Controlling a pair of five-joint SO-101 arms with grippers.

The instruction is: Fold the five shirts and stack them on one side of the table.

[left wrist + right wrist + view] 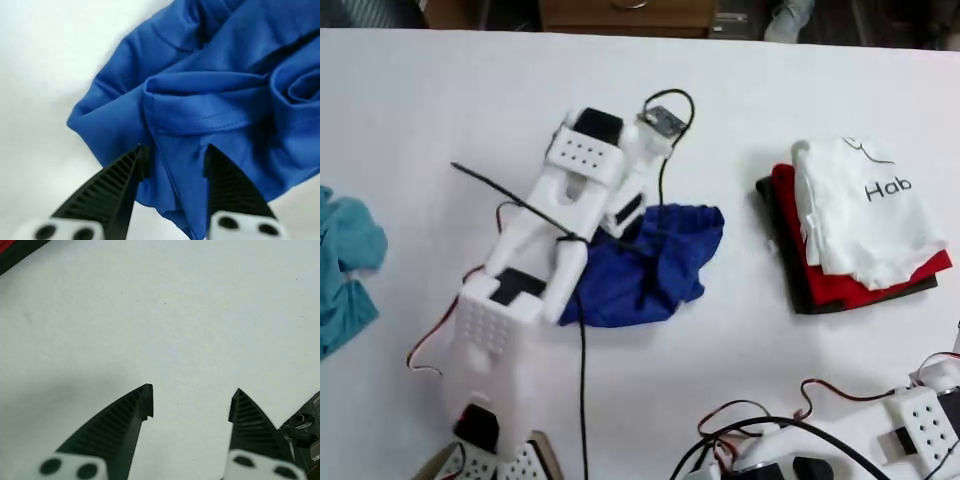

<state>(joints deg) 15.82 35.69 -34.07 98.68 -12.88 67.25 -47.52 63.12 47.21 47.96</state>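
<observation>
High view has the crumpled royal-blue fabric shirt point(655, 265) bunched up around the middle of the white table point(430, 100), and the white plastic left arm point(545, 240) is stretched out over its left edge. Off to the right there's a neat stack of folded shirts point(850, 240): black at the bottom, red in the middle, a white printed one on top, well apart from the blue one. A rumpled teal shirt point(345, 260) sits at the far left edge of the table. The white right arm point(920, 420) is down in the near right corner with a tangle of black and red cables point(760, 420). Left wrist view: the left gripper point(175, 152) has its black ribbed jaws spread apart, tips right at the blue fabric with a hemmed fold between them, nothing pinched. Right wrist view: the right gripper point(192, 395) is spread wide too, over bare table, with a sliver of the stack's red and black edge farther off.
</observation>
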